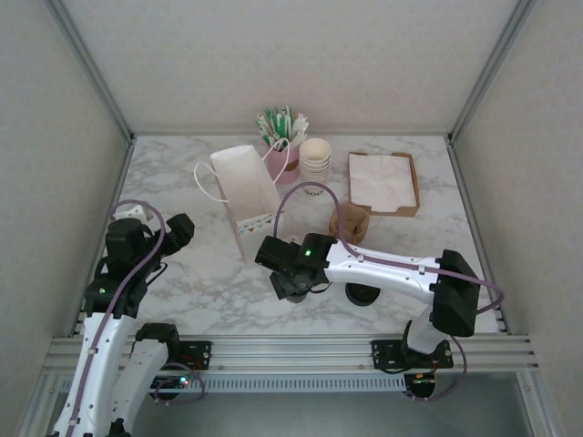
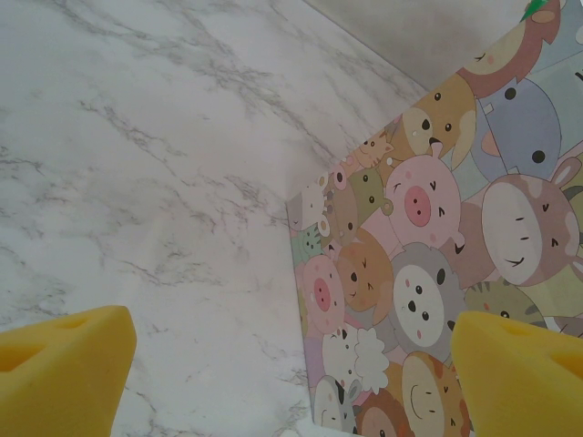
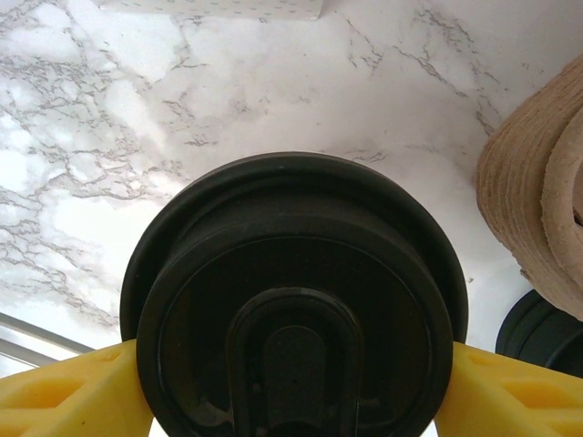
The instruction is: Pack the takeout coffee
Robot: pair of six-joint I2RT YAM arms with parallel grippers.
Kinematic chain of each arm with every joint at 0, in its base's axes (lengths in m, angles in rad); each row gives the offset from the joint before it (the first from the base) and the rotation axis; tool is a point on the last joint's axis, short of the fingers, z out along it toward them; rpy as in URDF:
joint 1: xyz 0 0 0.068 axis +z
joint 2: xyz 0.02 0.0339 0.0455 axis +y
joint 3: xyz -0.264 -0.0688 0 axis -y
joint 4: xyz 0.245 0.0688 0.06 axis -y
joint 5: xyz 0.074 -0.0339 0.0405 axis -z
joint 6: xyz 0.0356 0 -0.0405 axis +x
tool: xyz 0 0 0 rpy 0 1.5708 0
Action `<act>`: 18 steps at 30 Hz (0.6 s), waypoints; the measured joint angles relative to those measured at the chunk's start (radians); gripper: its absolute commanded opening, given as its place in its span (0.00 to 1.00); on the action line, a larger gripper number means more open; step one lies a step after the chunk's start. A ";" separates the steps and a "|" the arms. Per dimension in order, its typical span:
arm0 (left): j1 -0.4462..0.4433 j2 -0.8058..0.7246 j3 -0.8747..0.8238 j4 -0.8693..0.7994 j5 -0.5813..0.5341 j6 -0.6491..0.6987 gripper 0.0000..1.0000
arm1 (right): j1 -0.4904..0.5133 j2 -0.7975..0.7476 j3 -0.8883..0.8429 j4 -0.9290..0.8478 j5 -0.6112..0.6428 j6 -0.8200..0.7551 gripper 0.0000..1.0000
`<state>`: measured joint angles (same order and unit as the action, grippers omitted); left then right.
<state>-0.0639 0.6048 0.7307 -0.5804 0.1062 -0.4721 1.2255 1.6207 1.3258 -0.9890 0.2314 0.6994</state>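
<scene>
The takeout coffee [image 3: 296, 300] stands on the marble table [image 1: 200, 282], near the front middle. The right wrist view gives its round black sip lid from close. The right gripper [image 3: 291, 391] is closing on it, one yellow finger [image 3: 55, 396] at each side. In the top view this gripper [image 1: 293, 278] sits over the cup. Just right of it lies a loose black lid [image 3: 537, 332], with a brown cardboard piece [image 3: 533, 200] behind. The paper bag [image 1: 244, 187] looks white from above, but the left wrist view shows its cartoon animal side [image 2: 428, 273]. The left gripper [image 2: 291, 369] hangs there with fingers [image 2: 55, 364] spread wide and holds nothing.
</scene>
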 measured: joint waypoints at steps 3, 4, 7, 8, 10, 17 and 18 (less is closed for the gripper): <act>0.000 0.000 0.000 0.000 0.000 0.000 0.90 | -0.009 0.011 0.010 -0.013 -0.018 0.000 0.72; 0.000 0.000 0.000 0.000 0.000 0.000 0.90 | -0.013 0.013 0.014 -0.018 -0.026 0.000 0.72; 0.000 0.000 0.000 0.000 0.000 0.000 0.90 | -0.023 0.020 0.021 -0.025 -0.046 -0.001 0.69; 0.000 0.000 0.000 0.000 0.000 0.000 0.90 | -0.025 0.024 0.024 -0.028 -0.050 -0.001 0.69; 0.000 0.000 0.000 0.000 0.000 0.000 0.90 | -0.029 0.031 0.031 -0.038 -0.053 -0.001 0.68; 0.000 0.000 0.000 0.000 0.000 0.000 0.90 | -0.030 0.074 0.065 -0.082 -0.049 -0.001 0.65; 0.000 0.000 0.000 0.000 0.000 0.000 0.90 | -0.030 0.081 0.069 -0.090 -0.049 -0.001 0.65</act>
<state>-0.0639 0.6048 0.7307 -0.5804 0.1062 -0.4721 1.1957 1.7016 1.3949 -1.0786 0.1825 0.6983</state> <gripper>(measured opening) 0.895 0.690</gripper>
